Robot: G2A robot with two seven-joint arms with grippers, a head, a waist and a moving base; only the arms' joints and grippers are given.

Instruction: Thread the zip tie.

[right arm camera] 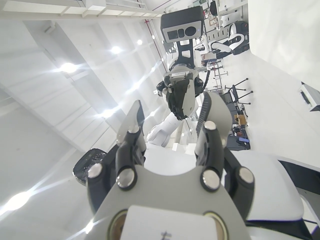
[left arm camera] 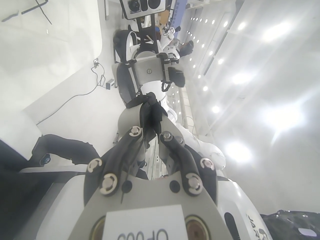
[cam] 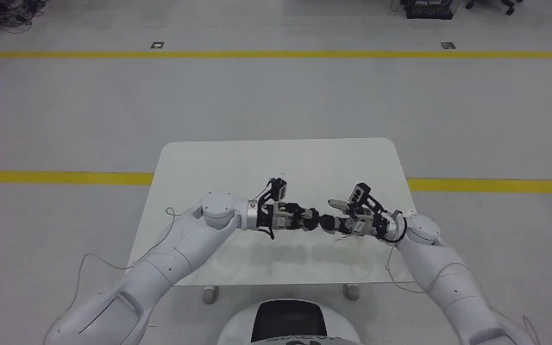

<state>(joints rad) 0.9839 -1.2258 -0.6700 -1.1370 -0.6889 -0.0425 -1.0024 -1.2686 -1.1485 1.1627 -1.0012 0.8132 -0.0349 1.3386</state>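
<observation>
Left gripper (left arm camera: 150, 111): fingers pinched together on the black zip tie (left arm camera: 122, 196), its thin tail trailing back across the palm plate, held in the air above the table (cam: 259, 164). Right gripper (right arm camera: 172, 116) faces it just beyond, fingers apart, nothing in them. My read: threading not done, no loop visible, and I can't tell which end is clamped.

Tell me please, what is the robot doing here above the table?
The left gripper is shut on a thin black zip tie, held in the air over the white table. The right gripper is open and empty, directly facing the left one. No closed loop can be seen yet.
</observation>
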